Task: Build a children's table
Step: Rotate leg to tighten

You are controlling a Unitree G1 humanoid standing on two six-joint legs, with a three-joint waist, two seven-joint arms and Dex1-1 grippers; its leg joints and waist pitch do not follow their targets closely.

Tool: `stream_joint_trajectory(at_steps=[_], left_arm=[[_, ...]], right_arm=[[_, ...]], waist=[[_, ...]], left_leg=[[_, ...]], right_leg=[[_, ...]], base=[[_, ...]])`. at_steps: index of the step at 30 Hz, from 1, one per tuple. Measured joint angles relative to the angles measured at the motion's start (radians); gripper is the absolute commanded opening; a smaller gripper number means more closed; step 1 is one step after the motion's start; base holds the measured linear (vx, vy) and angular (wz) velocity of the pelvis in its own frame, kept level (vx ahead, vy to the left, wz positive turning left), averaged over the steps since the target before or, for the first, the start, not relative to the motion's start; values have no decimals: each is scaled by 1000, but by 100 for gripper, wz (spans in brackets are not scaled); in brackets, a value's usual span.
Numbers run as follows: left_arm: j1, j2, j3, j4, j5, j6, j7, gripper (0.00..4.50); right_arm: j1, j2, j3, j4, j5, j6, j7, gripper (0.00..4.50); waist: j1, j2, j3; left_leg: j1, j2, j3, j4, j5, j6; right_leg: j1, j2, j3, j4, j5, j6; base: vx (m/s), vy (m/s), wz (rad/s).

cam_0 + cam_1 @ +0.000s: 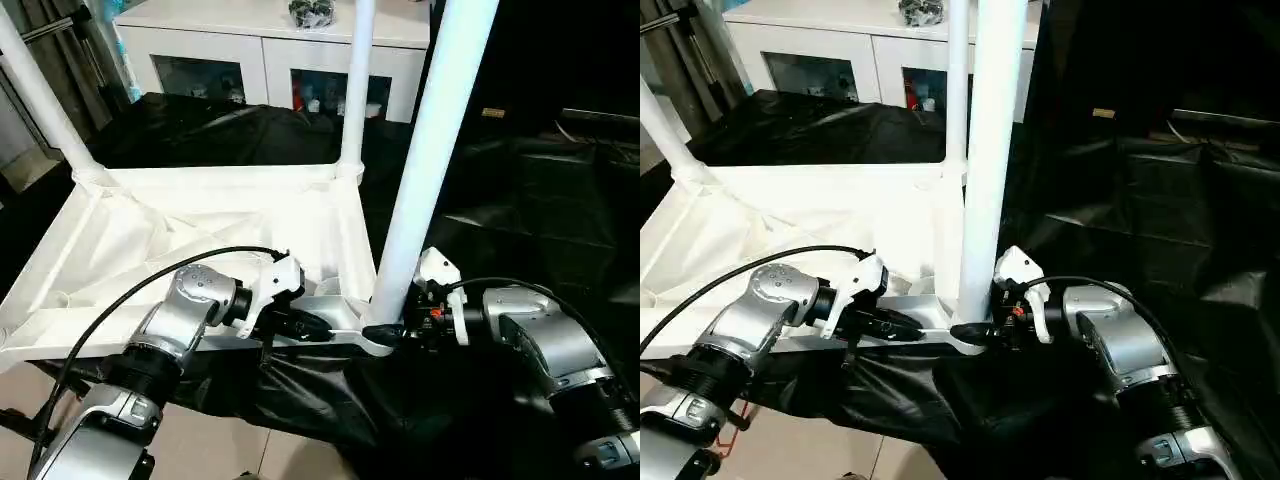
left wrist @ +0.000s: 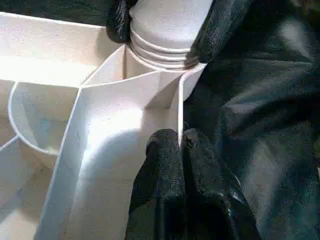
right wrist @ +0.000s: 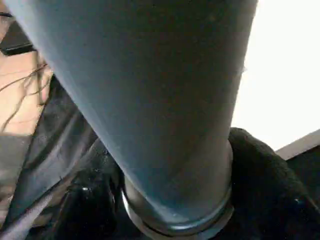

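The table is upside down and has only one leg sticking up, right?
Not quite. The table is upside down, but the left eye view shows three legs sticking up: the near leg, a far leg and another.

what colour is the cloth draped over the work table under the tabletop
Black and glossy. The cloth shows best in the left eye view, behind and beside the white tabletop.

Leg (image 1: 432,150) upright in tabletop (image 1: 190,235) corner.
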Motion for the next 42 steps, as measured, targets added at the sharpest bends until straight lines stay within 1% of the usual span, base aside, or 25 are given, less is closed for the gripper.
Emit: stream_joint_trajectory(at_steps=[1,2,3,5,8,13,15,16,17,18,19,20,23,24,27,31,33,34,35,39,42], left_arm=[[-1,-3,4,4,1,0,16,0],[-9,-18,15,24,11,-1,68,0],[-14,-25,19,34,15,-1,90,0],[-33,-61,34,73,31,1,173,0],[-55,-102,38,100,49,18,272,0],[-95,-193,63,152,79,57,454,0],[-102,-216,68,158,82,70,498,0],[-103,-222,69,158,82,73,511,0],[-103,-224,70,158,82,74,513,0],[-104,-224,69,158,82,74,513,0],[-104,-223,69,157,82,73,510,0],[-104,-222,67,157,82,73,501,0],[-99,-206,67,147,81,66,462,0],[-95,-200,66,140,80,63,447,0],[-76,-162,59,109,75,44,378,0],[-58,-118,46,83,65,13,285,0],[-41,-89,30,55,47,3,212,0],[-35,-80,25,45,41,1,184,0],[-28,-71,21,36,35,-2,155,0],[-13,-47,15,25,28,-25,97,0],[-10,-32,9,25,20,-37,69,0]], right_arm=[[-1,8,-5,6,-4,-3,-21,269],[-11,42,-25,35,-20,-12,-90,269],[-17,54,-31,50,-27,-18,-117,269],[-45,102,-57,110,-45,-34,-235,268],[-75,154,-91,169,-55,-36,-371,268],[-140,245,-150,266,-94,-39,-610,268],[-160,260,-156,294,-108,-46,-667,268],[-164,265,-157,303,-112,-57,-683,324],[-164,265,-158,309,-114,-66,-684,338],[-164,268,-158,312,-115,-70,-684,338],[-163,269,-158,312,-115,-72,-682,344],[-163,270,-158,312,-114,-76,-678,367],[-150,260,-158,291,-111,-81,-614,383],[-141,251,-158,278,-110,-84,-585,399],[-111,194,-132,234,-87,-89,-445,399],[-90,133,-95,189,-61,-82,-309,399],[-70,72,-64,142,-32,-58,-195,399],[-64,54,-56,125,-25,-47,-151,399],[-57,41,-52,106,-23,-36,-108,399],[-44,21,-34,82,-16,-26,-29,399],[-44,9,-19,74,-10,-20,-2,368]], waist=[[-1,0,0],[-4,-1,0],[-6,-2,-1],[-16,-2,0],[-29,-3,-1],[-32,-2,-1],[-31,-2,-1],[-30,-2,-1],[-30,-2,-2],[-30,-2,-2],[-30,-2,-2],[-29,-2,-2],[-30,-2,-2],[-29,-2,-2],[-26,-2,-2],[-23,0,-1],[-19,0,-1],[-16,0,-1],[-13,0,-1],[-4,0,-1],[-2,0,-1]], left_leg=[[1,0,0,0,0,0],[3,0,0,2,0,0],[4,0,0,2,0,0],[6,0,0,5,1,-1],[7,-1,0,6,1,-1],[7,-1,0,9,0,0],[7,-1,0,9,0,0],[7,-1,0,8,0,0],[7,-1,0,7,0,0],[7,-1,0,7,0,0],[7,-1,0,6,0,0],[7,-1,0,5,0,0],[6,-1,0,3,0,0],[6,-1,0,3,0,0],[5,-1,0,-1,0,0],[3,0,-1,-3,0,0],[2,0,-1,-3,0,0],[2,0,0,-3,0,0],[1,0,0,-3,0,1],[2,0,0,-2,0,0],[2,0,0,-2,0,0]], right_leg=[[1,0,0,0,0,0],[2,0,0,2,0,0],[3,0,0,2,0,0],[5,0,1,1,-2,4],[6,0,2,-1,-3,5],[8,0,3,-1,-2,3],[8,-1,3,-2,-2,3],[8,-1,3,-2,-1,3],[8,-1,3,-2,0,1],[7,-1,3,-2,1,0],[7,-1,3,-1,1,0],[7,-1,3,-1,1,-1],[5,-1,2,-2,1,-1],[5,-1,2,-2,2,-1],[3,0,1,-1,2,-1],[1,0,0,-2,1,0],[1,0,0,-3,0,0],[1,0,-1,-3,0,0],[1,0,-1,-3,0,0],[1,0,0,-2,0,0],[1,0,0,-2,0,0]], base=[[0,0,0],[0,0,0],[0,0,0],[0,0,0],[0,0,0],[0,0,0],[0,0,0],[0,0,0],[0,0,0],[0,0,0],[0,0,0],[0,0,0],[0,0,0],[0,0,0],[0,0,0],[0,0,0],[0,0,0],[0,0,0],[0,0,0],[0,0,0],[0,0,0]])
